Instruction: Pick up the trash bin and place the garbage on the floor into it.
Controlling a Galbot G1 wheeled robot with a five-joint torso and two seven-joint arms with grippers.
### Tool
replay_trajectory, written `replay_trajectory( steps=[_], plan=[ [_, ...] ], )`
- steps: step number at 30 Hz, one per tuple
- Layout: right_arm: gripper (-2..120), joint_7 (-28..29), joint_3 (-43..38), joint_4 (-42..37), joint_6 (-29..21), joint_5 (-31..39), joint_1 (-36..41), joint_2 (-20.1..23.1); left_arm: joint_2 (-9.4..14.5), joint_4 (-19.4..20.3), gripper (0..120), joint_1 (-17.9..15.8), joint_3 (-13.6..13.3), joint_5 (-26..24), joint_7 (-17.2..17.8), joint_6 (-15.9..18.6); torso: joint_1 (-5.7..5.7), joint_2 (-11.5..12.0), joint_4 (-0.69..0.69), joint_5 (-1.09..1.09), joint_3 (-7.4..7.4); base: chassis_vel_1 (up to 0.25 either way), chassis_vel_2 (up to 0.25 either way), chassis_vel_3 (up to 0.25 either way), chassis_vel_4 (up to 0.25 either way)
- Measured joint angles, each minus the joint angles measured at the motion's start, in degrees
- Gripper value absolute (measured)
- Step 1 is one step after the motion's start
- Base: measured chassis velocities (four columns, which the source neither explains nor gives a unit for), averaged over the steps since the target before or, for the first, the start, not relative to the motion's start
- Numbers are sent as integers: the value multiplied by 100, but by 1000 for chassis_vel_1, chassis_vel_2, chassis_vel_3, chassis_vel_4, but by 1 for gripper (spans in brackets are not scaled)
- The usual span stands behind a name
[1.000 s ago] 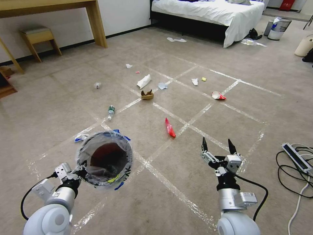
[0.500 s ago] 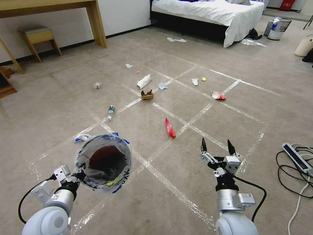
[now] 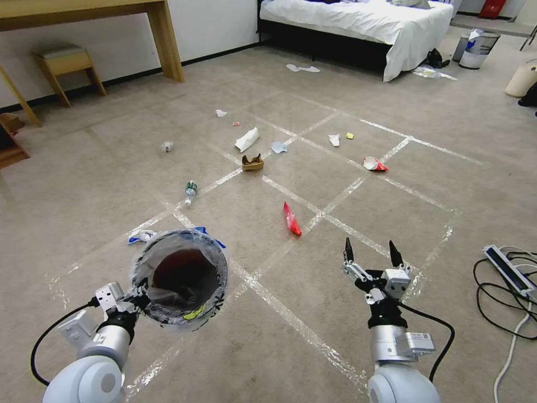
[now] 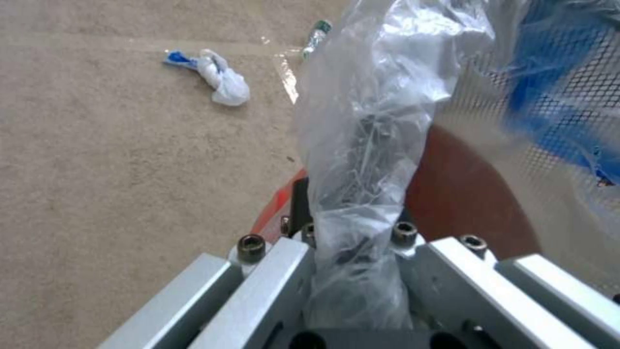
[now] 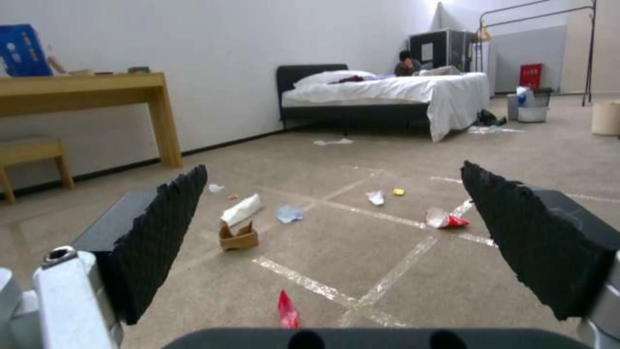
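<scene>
Left end effector (image 3: 131, 294) is clamped on the near rim of the trash bin (image 3: 182, 277), pinching wall and crinkled liner together; the bin hangs off the floor (image 3: 84, 196), mouth tilted toward the camera. It appears light and thin-walled; the liner looks slippery, so a rim grip could creep. To the bin's right, the right end effector (image 3: 372, 254) hovers with fingers apart and nothing between them. Beyond the bin lie a white-and-blue wad (image 3: 140, 236), then a red wrapper (image 3: 291, 219), soft and flat, best pinched at its raised edge, and a plastic bottle (image 3: 191, 192), liable to roll. Farther still: torn cardboard box (image 3: 253, 162), crumpled papers (image 3: 246, 139).
</scene>
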State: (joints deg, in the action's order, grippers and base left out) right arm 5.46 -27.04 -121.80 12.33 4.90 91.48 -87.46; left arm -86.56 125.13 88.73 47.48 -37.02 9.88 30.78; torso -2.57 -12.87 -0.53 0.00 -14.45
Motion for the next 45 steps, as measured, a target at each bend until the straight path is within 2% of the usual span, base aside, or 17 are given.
replay_trajectory(
  steps=[7, 12, 24, 45],
  plan=[
    [100, 40, -32, -8, 33, -44, 19, 34, 1, 74, 1, 78, 63, -62, 66, 86, 0, 0, 0, 0, 0, 0, 0, 0, 0],
    [100, 15, -72, -87, 84, 24, 23, 98, 39, 233, 1, 208, 130, -244, 167, 391, 0, 0, 0, 0, 0, 0, 0, 0, 0],
    [100, -3, -91, -88, 69, 174, -55, 172, 157, 349, 1, 312, 273, -638, 408, 795, 0, 0, 0, 0, 0, 0, 0, 0, 0],
    [100, -265, -122, 74, 155, 236, -141, 132, 182, 140, 1, 277, 286, -636, 389, 787, 0, 0, 0, 0, 0, 0, 0, 0, 0]
  ],
)
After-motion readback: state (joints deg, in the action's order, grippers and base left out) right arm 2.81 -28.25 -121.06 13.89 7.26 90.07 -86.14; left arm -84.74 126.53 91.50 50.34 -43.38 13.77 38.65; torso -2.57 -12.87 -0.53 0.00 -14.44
